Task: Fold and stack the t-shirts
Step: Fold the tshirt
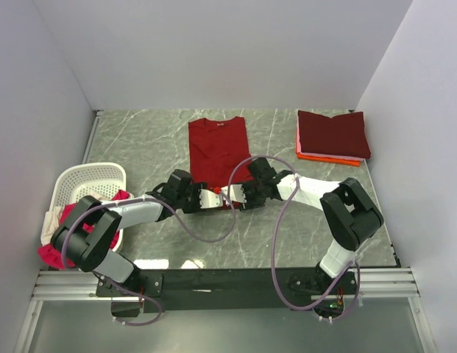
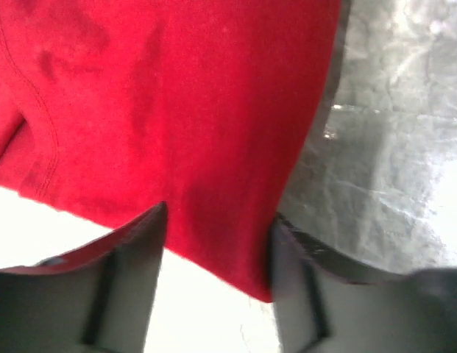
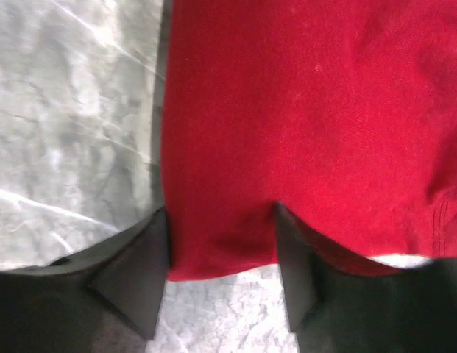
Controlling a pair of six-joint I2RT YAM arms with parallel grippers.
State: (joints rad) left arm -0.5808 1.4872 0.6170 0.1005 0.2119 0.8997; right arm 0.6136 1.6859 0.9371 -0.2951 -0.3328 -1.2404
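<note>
A large dark red t-shirt (image 1: 217,147) lies flat on the marble table, folded into a narrow strip, collar at the far end. My left gripper (image 1: 212,198) and right gripper (image 1: 239,195) meet at its near hem. In the left wrist view the left gripper (image 2: 219,215) is open, its jaws straddling a near corner of the red cloth (image 2: 176,110). In the right wrist view the right gripper (image 3: 222,209) is open and straddles the other near corner (image 3: 302,110). A folded maroon shirt (image 1: 333,134) tops a stack on an orange shirt (image 1: 327,157) at the back right.
A white lattice basket (image 1: 88,180) stands at the left edge with a magenta-pink shirt (image 1: 55,254) and a cream one (image 1: 50,220) spilling over its near side. Grey walls close in the table on three sides. Cables loop over the near table.
</note>
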